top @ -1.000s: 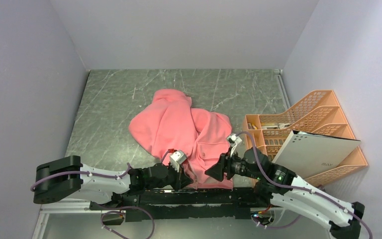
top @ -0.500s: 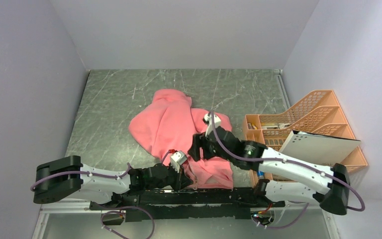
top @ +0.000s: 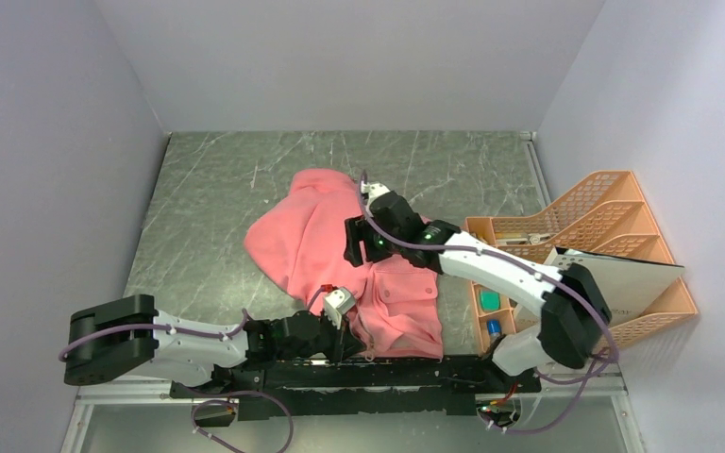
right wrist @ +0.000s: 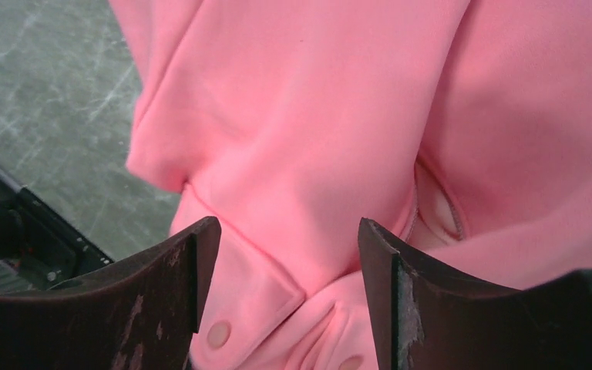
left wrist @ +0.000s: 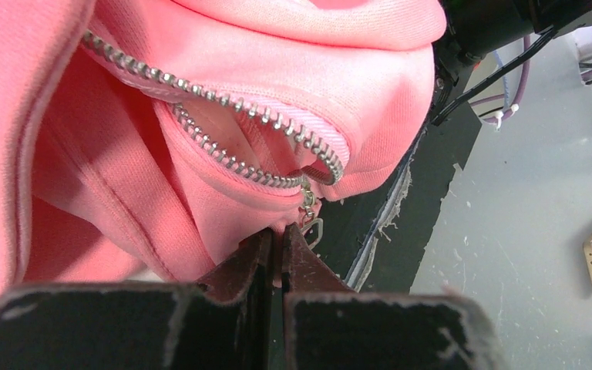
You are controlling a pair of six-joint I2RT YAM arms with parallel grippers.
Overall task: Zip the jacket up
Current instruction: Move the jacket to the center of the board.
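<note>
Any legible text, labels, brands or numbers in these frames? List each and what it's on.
Nothing can be read in any view.
White folder in the orange rack: one faint grey mark near its lower edge, too small to read.
Jacket: no label or print shows; its snaps look blank.

The top camera looked down from above and behind the arm bases over the whole surface [top: 208,189], while both wrist cameras, peering past the left fingers [left wrist: 239,266] and the right fingers [right wrist: 162,293], sat close to the jacket [top: 311,236] (a thing all three views shared).
</note>
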